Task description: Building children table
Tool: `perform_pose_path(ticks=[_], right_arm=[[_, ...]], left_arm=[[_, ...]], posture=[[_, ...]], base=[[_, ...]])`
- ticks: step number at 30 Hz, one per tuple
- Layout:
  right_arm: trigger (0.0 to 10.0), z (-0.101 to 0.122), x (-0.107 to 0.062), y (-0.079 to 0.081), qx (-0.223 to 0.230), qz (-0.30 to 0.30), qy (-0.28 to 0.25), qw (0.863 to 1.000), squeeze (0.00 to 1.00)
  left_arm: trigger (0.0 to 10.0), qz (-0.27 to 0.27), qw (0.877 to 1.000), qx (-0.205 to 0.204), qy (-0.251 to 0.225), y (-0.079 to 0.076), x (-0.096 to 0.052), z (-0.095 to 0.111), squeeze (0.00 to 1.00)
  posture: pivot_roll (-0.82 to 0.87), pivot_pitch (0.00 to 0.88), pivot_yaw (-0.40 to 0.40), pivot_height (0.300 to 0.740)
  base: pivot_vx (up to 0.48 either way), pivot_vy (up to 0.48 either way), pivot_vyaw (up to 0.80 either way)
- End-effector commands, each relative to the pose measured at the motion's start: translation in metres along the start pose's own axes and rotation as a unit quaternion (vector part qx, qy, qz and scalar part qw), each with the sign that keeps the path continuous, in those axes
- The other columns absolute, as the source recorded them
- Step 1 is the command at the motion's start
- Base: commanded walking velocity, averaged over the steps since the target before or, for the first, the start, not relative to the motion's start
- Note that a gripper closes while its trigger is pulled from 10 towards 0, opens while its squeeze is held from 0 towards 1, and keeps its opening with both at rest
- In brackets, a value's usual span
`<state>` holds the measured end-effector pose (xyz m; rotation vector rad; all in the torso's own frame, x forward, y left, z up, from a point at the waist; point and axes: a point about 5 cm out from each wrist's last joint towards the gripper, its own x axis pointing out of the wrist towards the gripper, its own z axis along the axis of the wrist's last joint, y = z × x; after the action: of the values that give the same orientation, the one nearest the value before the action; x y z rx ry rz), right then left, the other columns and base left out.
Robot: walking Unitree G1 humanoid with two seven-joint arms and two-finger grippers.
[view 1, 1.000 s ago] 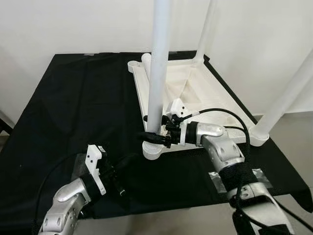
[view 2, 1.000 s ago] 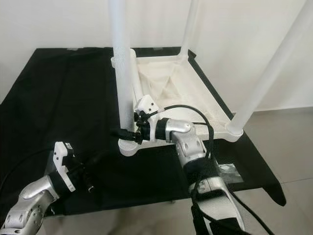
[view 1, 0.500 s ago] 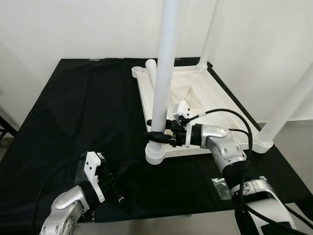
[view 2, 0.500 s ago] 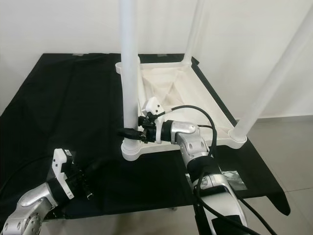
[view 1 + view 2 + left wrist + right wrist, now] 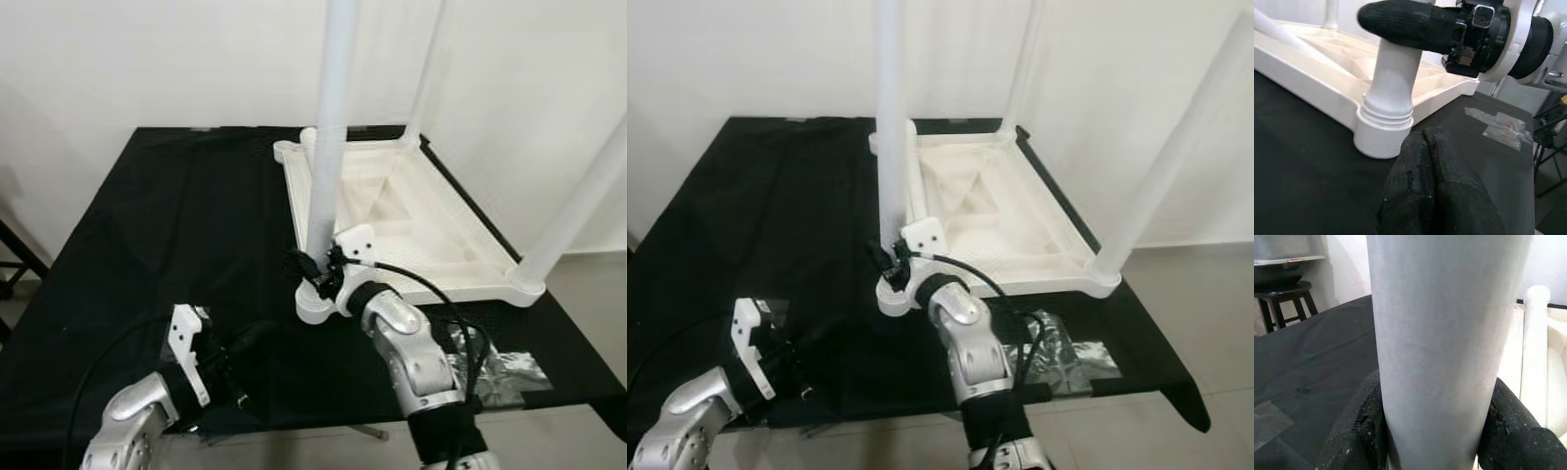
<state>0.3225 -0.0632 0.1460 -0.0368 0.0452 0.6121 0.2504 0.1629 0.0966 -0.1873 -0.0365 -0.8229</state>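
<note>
The white children's table top (image 5: 446, 230) lies upside down on a black-clothed table (image 5: 176, 225). Three white legs stand upright in its corner sockets: the near-left leg (image 5: 329, 147), a right leg (image 5: 578, 206) and a far leg (image 5: 431, 69). Another white leg (image 5: 1535, 357) lies along the top's left rim. My right gripper (image 5: 313, 268) is shut on the near-left leg (image 5: 1444, 347) just above its socket (image 5: 1383, 132), one finger on each side. My left gripper (image 5: 1435, 186) is shut with nothing in it and hovers above the cloth a short way before that socket.
Patches of clear tape (image 5: 509, 357) stick to the cloth at the front right, another by my left arm. The cloth's front edge (image 5: 323, 421) runs beneath both forearms. A dark stool (image 5: 1283, 289) stands beyond the table's left side. A white wall stands close behind.
The camera has shifted. My right arm has swung from the leg's right side round to its front, the gripper still shut on the leg. The left gripper has hardly moved.
</note>
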Motion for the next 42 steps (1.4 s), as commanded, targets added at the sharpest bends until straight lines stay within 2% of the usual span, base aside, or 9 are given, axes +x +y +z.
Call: perform_pose_path(ticks=[1,3,6,7,14,15,22,26,42], right_arm=[[0.0,-0.034,-0.003,0.006,0.009,0.009,0.085,0.996,0.00],[10.0,-0.032,-0.002,0.008,0.007,0.013,0.085,0.996,0.00],[10.0,-0.026,0.000,0.010,0.005,0.023,0.083,0.996,0.05],[10.0,-0.022,-0.001,0.014,0.020,0.064,0.085,0.994,1.00],[10.0,0.015,-0.001,0.002,-0.005,0.251,0.039,0.967,0.96],[10.0,0.020,0.000,-0.006,-0.025,0.280,0.037,0.959,0.00],[10.0,0.028,0.008,-0.023,-0.048,0.368,0.050,0.927,0.00],[0.0,0.032,0.013,-0.025,-0.031,0.399,0.059,0.914,0.00],[0.0,0.020,0.010,-0.040,-0.016,0.321,0.039,0.946,0.00]], left_arm=[[10.0,0.005,1.000,-0.001,0.005,0.002,-0.002,-0.003,0.00],[10.0,0.007,1.000,0.000,0.004,0.002,-0.002,-0.003,0.00],[10.0,0.008,1.000,0.000,0.003,0.002,-0.002,-0.003,0.00],[10.0,0.007,1.000,-0.001,0.003,0.002,-0.001,-0.003,0.00],[10.0,0.005,1.000,-0.005,0.002,0.002,0.001,-0.003,0.00],[10.0,0.004,1.000,-0.005,0.002,0.002,0.002,-0.003,0.00],[10.0,0.006,1.000,-0.003,0.002,0.002,0.003,-0.004,0.00],[10.0,0.005,1.000,-0.004,0.004,0.002,0.002,-0.005,0.00],[10.0,0.005,1.000,-0.004,0.001,-0.001,-0.001,-0.005,0.00]], posture=[[0.00,0.041,-0.059,0.740],[0.00,0.041,-0.059,0.740],[0.00,0.038,-0.057,0.740],[0.00,0.035,-0.054,0.740],[0.00,0.028,-0.053,0.740],[0.01,0.023,-0.057,0.740],[0.02,0.015,-0.060,0.740],[0.03,0.008,-0.059,0.740],[0.02,0.036,-0.077,0.740]], base=[[0.000,0.000,0.00],[0.000,0.000,0.00],[0.000,0.000,0.00],[0.000,0.000,0.00],[0.000,0.000,0.00],[0.000,0.000,0.00],[0.000,0.000,0.00],[0.000,0.000,0.00],[0.000,0.000,0.00]])
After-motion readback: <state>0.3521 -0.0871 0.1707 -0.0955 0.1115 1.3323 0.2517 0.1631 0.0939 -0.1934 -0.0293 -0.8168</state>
